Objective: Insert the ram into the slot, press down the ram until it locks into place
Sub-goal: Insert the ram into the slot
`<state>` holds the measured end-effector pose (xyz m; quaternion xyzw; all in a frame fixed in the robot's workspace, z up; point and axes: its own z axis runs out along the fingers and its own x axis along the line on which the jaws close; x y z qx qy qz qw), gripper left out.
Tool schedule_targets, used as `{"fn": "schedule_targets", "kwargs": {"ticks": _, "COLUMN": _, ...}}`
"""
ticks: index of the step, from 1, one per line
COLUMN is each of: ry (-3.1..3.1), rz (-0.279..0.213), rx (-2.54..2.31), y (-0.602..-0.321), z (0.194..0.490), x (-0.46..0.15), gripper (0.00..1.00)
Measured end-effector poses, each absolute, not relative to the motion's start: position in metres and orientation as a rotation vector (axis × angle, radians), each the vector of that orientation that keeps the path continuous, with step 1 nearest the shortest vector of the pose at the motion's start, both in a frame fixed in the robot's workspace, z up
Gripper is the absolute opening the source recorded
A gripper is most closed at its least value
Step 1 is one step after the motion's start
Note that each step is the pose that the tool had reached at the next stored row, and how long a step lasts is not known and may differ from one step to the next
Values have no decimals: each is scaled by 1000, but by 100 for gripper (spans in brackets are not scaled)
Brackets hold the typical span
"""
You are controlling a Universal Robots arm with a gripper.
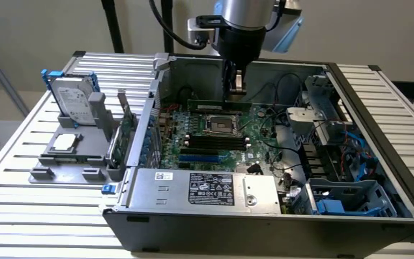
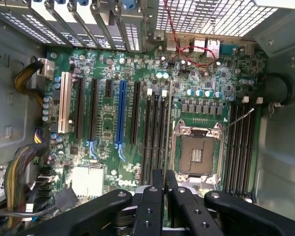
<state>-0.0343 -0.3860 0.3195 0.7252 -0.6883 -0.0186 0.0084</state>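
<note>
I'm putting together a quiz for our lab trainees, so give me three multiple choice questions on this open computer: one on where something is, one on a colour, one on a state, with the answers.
1. Where is the ram?
A) Held by the gripper over the motherboard
B) On the grey fixture outside the case
C) Flat on the power supply

2. What colour is the long slot that stands out among the black ones?
A) Red
B) Blue
C) Yellow

3. How is the processor socket?
A) Under a fan
B) Bare, with no cooler on it
C) Covered with tape

Answers:
1 A: the gripper is shut on the ram inside the case.
2 B: the wrist view shows it bright blue.
3 B: its metal frame and dark centre lie exposed.
</note>
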Motion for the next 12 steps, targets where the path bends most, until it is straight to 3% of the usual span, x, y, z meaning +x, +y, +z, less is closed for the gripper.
{"fn": "schedule_targets", "kwargs": {"ticks": 12, "ry": -2150, "rz": -60, "rx": 2265, "y": -396, "z": 298, "x": -31, "gripper": 13}}
